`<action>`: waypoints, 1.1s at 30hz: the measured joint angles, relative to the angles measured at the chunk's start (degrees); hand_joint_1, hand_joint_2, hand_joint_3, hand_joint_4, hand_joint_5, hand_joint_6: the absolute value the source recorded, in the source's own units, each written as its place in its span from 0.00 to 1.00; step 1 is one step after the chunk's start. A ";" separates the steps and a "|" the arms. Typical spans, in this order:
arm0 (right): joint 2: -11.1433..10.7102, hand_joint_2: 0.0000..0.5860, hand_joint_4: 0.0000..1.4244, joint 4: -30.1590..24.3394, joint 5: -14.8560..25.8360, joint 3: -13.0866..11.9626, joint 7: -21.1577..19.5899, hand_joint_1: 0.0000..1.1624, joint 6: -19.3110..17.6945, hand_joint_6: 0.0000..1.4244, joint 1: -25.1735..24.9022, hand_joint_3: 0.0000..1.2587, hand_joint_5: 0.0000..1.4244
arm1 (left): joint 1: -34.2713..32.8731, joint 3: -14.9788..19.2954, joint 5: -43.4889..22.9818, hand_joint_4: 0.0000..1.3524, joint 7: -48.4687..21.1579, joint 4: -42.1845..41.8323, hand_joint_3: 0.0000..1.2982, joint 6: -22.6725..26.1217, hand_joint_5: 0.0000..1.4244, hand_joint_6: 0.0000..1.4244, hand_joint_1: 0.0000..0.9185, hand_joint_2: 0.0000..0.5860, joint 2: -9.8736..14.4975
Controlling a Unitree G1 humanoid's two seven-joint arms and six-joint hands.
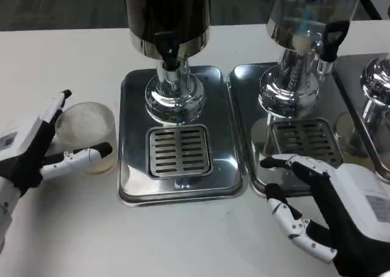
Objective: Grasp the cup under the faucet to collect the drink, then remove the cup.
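Observation:
A clear plastic cup (90, 133) stands upright on the white table, left of the steel drip tray (135, 178). My left hand (38, 155) is around the cup, one finger behind its rim and another across its front, though I cannot tell if they press it. The dark drink dispenser (168, 15) rises at the tray's back, its black faucet (170, 50) pointing down above the slotted grate (179, 150). My right hand (323, 213) hovers with fingers spread at the front edge of the second tray (248, 106), holding nothing.
A second dispenser (308, 27) with clear liquid stands on the right tray above its own grate (304, 142). A third chrome base (376, 82) sits at the far right edge. Bare white table (183, 240) stretches in front of both trays.

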 measured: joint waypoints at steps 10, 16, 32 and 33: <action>0.00 0.74 0.21 -0.11 0.15 -0.31 0.61 0.22 0.00 0.26 0.09 0.29 0.20 | -0.50 -0.54 0.05 0.04 3.76 1.48 0.00 -1.06 0.27 0.37 0.15 0.06 -1.51; 0.00 0.74 0.21 -0.40 0.14 -0.77 0.69 0.22 0.01 0.26 0.38 0.29 0.20 | -0.93 -0.96 -0.32 0.12 3.75 2.40 0.05 -1.62 0.34 0.45 0.17 0.10 -2.82; 0.11 0.74 0.21 -0.60 0.34 -1.14 0.70 0.22 -0.01 0.26 0.91 0.28 0.20 | -1.33 -0.96 -0.87 0.45 3.71 3.60 0.43 -1.93 0.62 0.83 0.12 0.28 -3.34; 0.13 0.74 0.21 -0.60 0.41 -1.14 0.69 0.22 -0.01 0.26 0.90 0.28 0.20 | -1.33 -0.96 -0.87 0.46 3.71 3.60 0.45 -1.94 0.63 0.84 0.13 0.29 -3.34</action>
